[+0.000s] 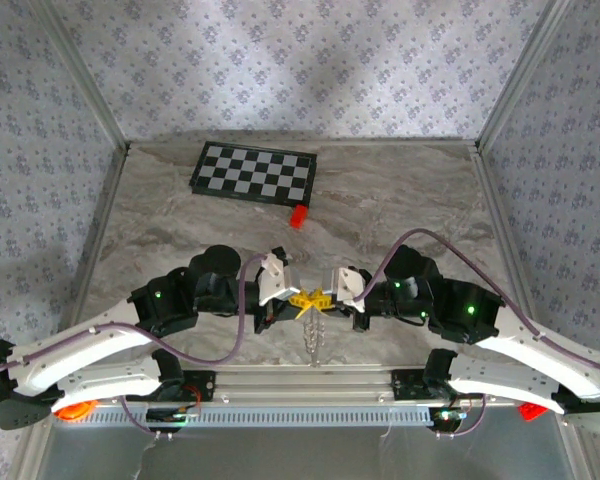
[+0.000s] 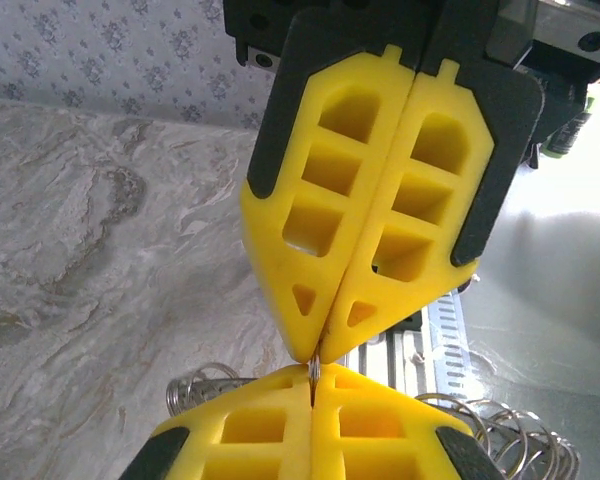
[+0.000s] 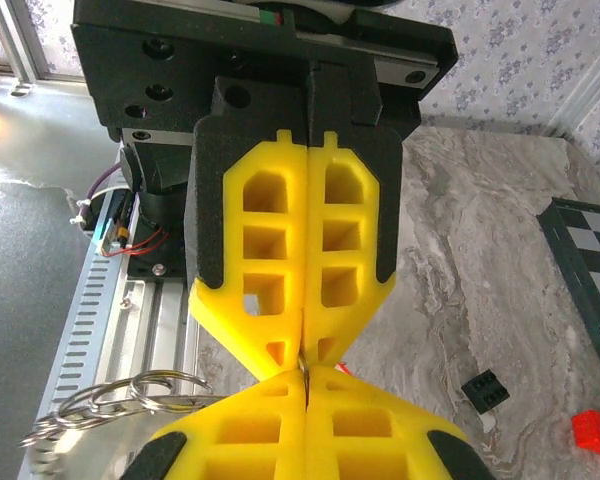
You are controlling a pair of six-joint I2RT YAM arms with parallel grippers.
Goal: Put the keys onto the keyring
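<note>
Top view: even, diffuse light. Pale bright patches on the back wall [image 1: 280,60]; soft, faint shadows on the bench [image 1: 400,200]. Left wrist view: washed-out glare at right. Right wrist view: warm flare at upper left; keyring [image 3: 130,395] glints, in focus.

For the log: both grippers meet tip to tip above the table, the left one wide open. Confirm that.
No: the left gripper is shut, pinching the keyring, as the left wrist view shows. It does meet the right gripper tip to tip above the table.
</note>
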